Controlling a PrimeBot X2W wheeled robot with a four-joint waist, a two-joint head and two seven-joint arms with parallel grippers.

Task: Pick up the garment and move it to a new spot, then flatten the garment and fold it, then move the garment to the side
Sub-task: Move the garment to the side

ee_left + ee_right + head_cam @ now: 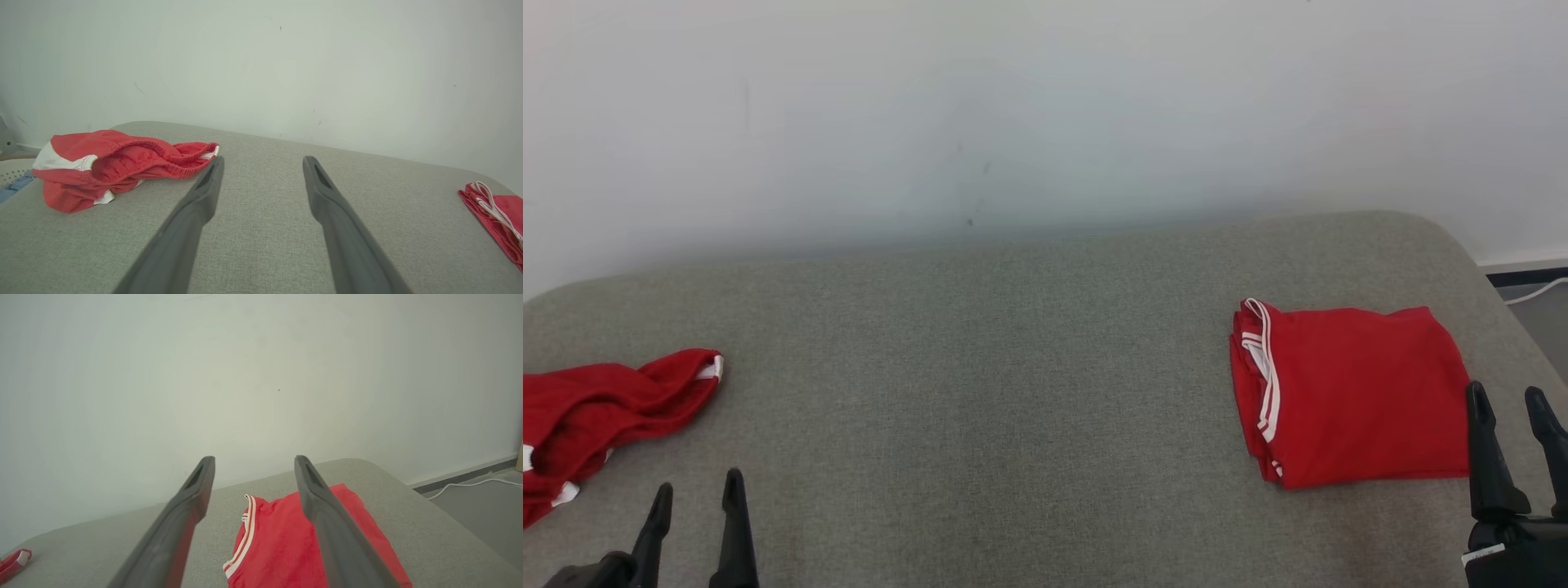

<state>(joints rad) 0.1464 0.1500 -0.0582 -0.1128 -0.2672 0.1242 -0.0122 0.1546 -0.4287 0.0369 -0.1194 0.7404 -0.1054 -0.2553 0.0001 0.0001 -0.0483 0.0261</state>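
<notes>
The crumpled garment is lying in a loose red heap at the far left of the grey padded surface, partly running off the head view's left edge, with white trim showing among its folds. In the left wrist view its gathered elastic waistband is running along the top of the heap, facing the camera. It is looking like thin sports fabric: light, soft and limp. It is likely to sag and trail when lifted rather than hold a shape, and may be a little slippery between smooth fingers. The waistband is looking like the best place to take hold. Its thicker, ruched edge is offering something to bite on, and a grip there should let the rest hang free for spreading.

Just right of the heap and nearer the robot, the left gripper is hovering over the surface, clear of the cloth, with its fingers spread wide and carrying nothing.

Further right, a folded garment in the same red with white piping is resting flat as a neat rectangle near the right end, apparently finished. The right gripper is hanging at its right edge, fingers likewise spread and empty. Neither fingertip is brushing the cloth.
</notes>
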